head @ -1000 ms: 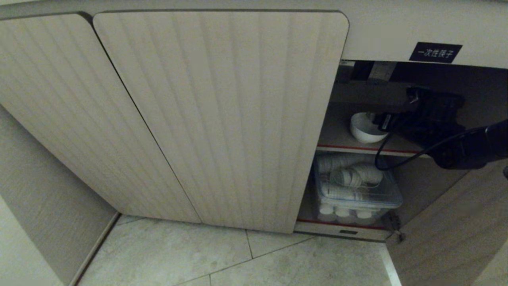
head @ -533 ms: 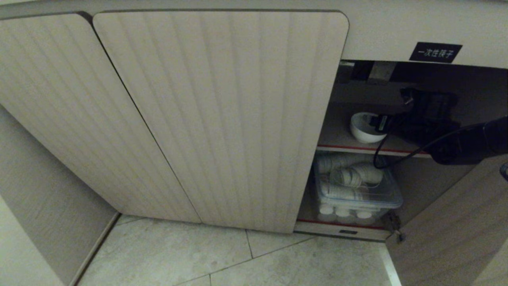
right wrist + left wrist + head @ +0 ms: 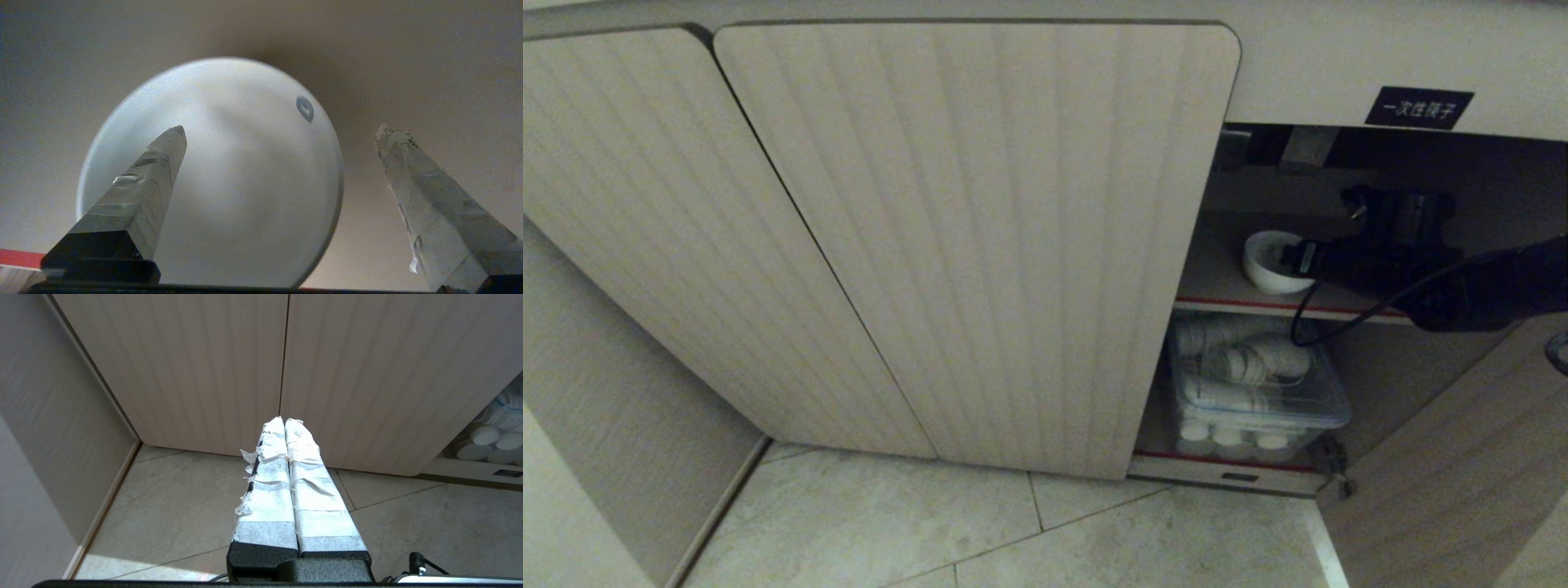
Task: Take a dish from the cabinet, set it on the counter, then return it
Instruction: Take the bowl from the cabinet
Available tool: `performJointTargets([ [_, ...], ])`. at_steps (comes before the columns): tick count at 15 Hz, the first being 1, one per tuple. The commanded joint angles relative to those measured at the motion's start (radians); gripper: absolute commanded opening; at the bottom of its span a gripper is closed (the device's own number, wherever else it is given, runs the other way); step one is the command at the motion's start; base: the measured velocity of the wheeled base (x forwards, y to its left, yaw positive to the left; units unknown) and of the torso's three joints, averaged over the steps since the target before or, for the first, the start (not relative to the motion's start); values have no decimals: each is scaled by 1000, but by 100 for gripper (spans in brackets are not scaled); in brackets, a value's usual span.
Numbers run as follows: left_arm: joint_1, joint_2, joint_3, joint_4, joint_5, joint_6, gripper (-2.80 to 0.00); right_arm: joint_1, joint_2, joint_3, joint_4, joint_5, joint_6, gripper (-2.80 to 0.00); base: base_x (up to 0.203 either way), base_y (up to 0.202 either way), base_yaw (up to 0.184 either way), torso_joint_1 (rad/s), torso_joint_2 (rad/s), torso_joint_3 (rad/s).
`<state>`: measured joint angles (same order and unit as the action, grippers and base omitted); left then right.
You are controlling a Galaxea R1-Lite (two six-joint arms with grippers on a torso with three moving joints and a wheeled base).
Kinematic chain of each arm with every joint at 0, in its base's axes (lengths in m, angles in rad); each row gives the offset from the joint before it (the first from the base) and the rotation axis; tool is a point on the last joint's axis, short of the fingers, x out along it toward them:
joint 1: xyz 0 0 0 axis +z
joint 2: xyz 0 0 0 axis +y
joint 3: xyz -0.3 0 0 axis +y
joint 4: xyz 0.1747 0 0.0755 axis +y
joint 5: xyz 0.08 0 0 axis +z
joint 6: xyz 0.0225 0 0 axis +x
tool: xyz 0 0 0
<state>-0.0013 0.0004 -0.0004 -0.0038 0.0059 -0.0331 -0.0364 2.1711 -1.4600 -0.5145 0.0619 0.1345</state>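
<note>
Right gripper (image 3: 282,134): 2 taped fingers (image 3: 155,171) spread wide, holding nothing, 1 over the dish (image 3: 229,171), 1 clear beside its rim. Dish sits on red-edged shelf (image 3: 1225,304) inside cabinet (image 3: 980,245). Left gripper (image 3: 284,422): fingers pressed together, empty, above floor (image 3: 184,506).

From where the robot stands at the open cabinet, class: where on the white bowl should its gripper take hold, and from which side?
Probably the rim wall nearest the open front. The dish sits upright on the upper, red-edged shelf of the cabinet, mouth up, so its thin wall suits a pinch. The right gripper is open, one finger over the bowl's inside, the other outside it; the left gripper stays parked.
</note>
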Motion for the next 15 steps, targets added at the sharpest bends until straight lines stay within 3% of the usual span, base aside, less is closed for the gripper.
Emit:
performJointTargets([
  [1, 0, 0, 0, -1, 0, -1, -280, 0, -2, 1, 5, 1, 1, 0, 0, 0, 0, 0, 0, 0],
  [15, 0, 0, 0, -1, 0, -1, -280, 16, 30, -68, 105, 1, 47, 0, 0, 0, 0, 0, 0, 0],
])
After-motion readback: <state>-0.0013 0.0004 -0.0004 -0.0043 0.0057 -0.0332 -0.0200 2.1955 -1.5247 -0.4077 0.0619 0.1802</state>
